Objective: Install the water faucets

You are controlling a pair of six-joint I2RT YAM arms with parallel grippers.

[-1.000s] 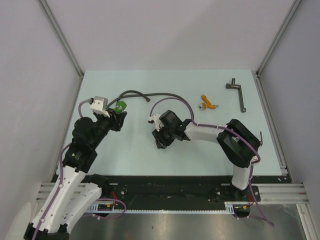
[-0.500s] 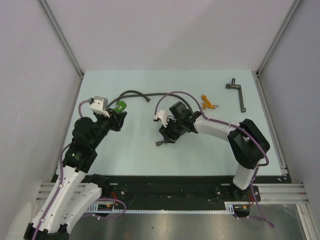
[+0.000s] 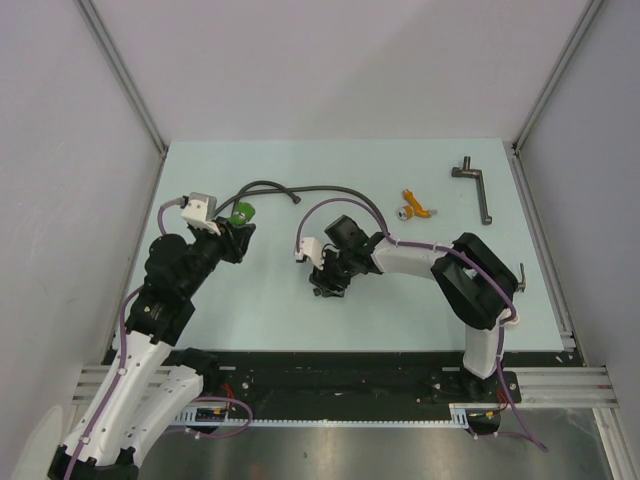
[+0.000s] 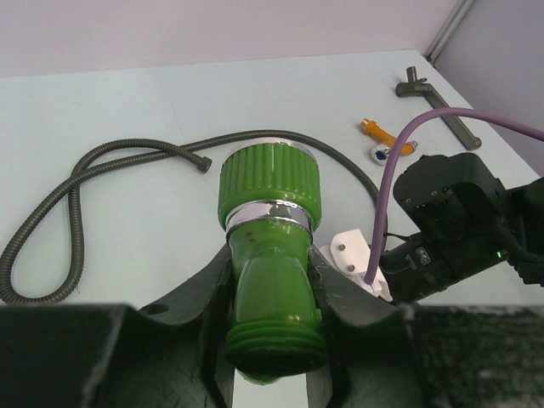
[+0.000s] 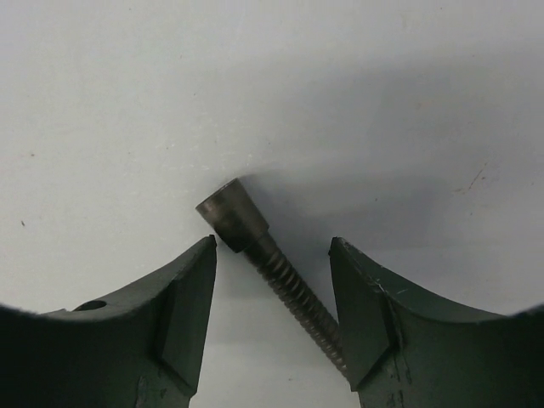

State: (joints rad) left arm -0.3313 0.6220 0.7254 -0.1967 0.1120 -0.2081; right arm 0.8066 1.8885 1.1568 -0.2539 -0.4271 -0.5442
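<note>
The green water faucet [image 4: 272,246] sits upright between my left gripper's [image 4: 274,293] fingers, which are shut on its lower body; its ribbed cap and silver ring stick out above. From above, that faucet [image 3: 240,213] and left gripper [image 3: 234,232] are at the table's left. The orange faucet [image 3: 413,208] lies loose at the back right, also seen from the left wrist [image 4: 384,144]. My right gripper [image 5: 272,255] is open, low over the table, straddling the dark hose end [image 5: 234,217] without gripping it. It is at mid-table in the top view [image 3: 328,283].
The long dark hose [image 3: 290,188] curves across the back of the table, with a loop on the left [image 4: 51,212]. A grey L-shaped metal pipe [image 3: 478,188] lies at the far right. The right arm's purple cable [image 3: 340,205] arches over the hose.
My right gripper's jaws have widened around the hose end, and its wrist swung right, then back left. The left arm and green faucet have not moved.
</note>
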